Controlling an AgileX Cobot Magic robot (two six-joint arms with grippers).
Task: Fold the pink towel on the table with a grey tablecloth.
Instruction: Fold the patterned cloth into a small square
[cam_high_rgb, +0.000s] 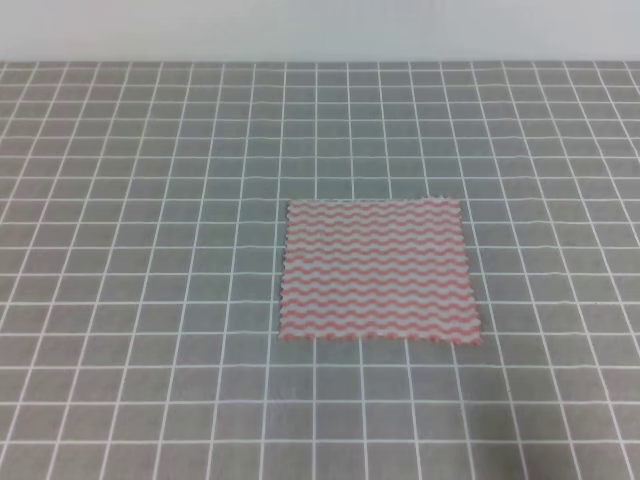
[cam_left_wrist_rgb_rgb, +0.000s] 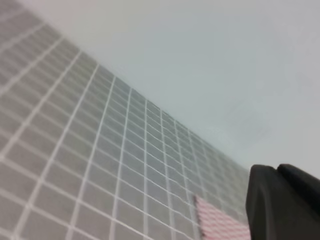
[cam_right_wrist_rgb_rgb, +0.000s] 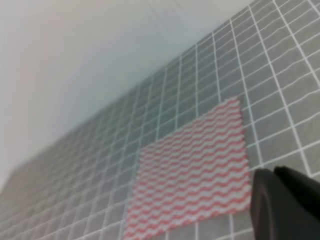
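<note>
The pink towel (cam_high_rgb: 378, 270) lies flat and unfolded, a near-square of pink and white wavy stripes, just right of the middle of the table with a grey tablecloth (cam_high_rgb: 150, 200). No gripper shows in the exterior high view. In the left wrist view a corner of the pink towel (cam_left_wrist_rgb_rgb: 220, 225) sits at the bottom, beside one black finger (cam_left_wrist_rgb_rgb: 282, 205) of my left gripper. The right wrist view has the pink towel (cam_right_wrist_rgb_rgb: 192, 172) spread out, with a black finger (cam_right_wrist_rgb_rgb: 287, 205) of my right gripper at the lower right, above the cloth. Neither finger touches the towel.
The grey gridded cloth (cam_right_wrist_rgb_rgb: 280, 65) runs out on all sides of the towel. A pale wall (cam_high_rgb: 320, 30) bounds the table's far edge. No other objects show.
</note>
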